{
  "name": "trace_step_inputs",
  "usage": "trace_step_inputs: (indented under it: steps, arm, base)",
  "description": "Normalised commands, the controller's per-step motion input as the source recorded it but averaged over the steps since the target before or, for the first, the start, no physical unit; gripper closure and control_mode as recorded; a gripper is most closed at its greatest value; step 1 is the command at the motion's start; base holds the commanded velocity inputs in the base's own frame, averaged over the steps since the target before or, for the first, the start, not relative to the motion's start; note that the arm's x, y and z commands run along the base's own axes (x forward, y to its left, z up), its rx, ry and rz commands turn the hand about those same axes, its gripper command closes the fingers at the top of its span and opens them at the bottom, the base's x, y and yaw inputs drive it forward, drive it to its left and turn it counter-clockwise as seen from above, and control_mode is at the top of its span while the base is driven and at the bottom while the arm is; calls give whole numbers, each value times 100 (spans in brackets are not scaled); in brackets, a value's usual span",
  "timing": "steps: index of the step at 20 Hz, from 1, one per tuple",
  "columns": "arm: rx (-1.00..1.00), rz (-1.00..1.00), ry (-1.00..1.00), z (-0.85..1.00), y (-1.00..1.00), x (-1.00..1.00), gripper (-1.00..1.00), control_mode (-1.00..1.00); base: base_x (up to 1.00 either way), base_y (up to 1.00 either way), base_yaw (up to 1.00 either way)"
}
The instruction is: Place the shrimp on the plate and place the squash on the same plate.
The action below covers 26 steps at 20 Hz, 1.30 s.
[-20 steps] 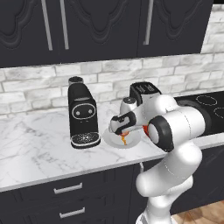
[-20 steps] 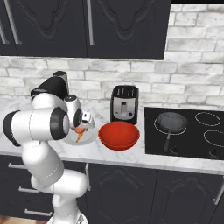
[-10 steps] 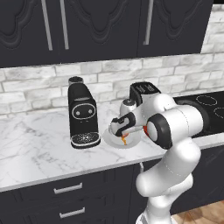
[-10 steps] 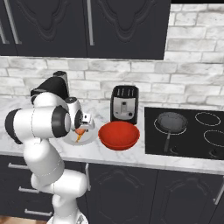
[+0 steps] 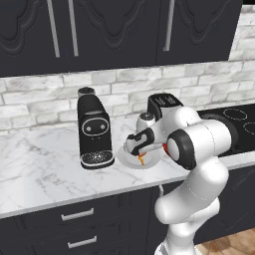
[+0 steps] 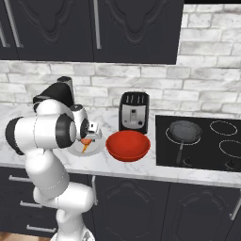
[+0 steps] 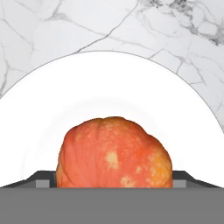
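The squash [image 7: 113,153] is seen lying on the plate [image 7: 109,83], between the wide-spread fingers of the tool [image 7: 113,175], which is not clamped on it. The plate is carried by the marble surface [image 7: 52,26].

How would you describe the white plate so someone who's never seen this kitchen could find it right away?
Start at the marble counter and find the black coffee machine. Between it and the red bowl lies the plate, round, shallow and plain white. It has a red-orange squash on it, unlike the bowl.
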Motion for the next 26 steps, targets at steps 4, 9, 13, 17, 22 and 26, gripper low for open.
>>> trace_step_inputs:
  steps: [4, 9, 13, 17, 22, 26]
  arm:
    - [-2, 0, 0, 11, 0, 0, -100, -100]
    - [-7, -2, 0, 28, 0, 0, -100, -100]
    - [-1, -5, 0, 28, 0, -1, -100, -100]
    - [-1, -5, 0, 34, -2, -19, -100, -100]
    - [8, -6, 0, 14, -51, -59, -100, -100]
    - [8, -5, 0, 41, -58, -77, -100, -100]
  base:
    - [0, 0, 0]
    - [0, 0, 0]
    - [0, 0, 0]
    - [0, 0, 0]
    - [0, 0, 0]
    - [0, 0, 0]
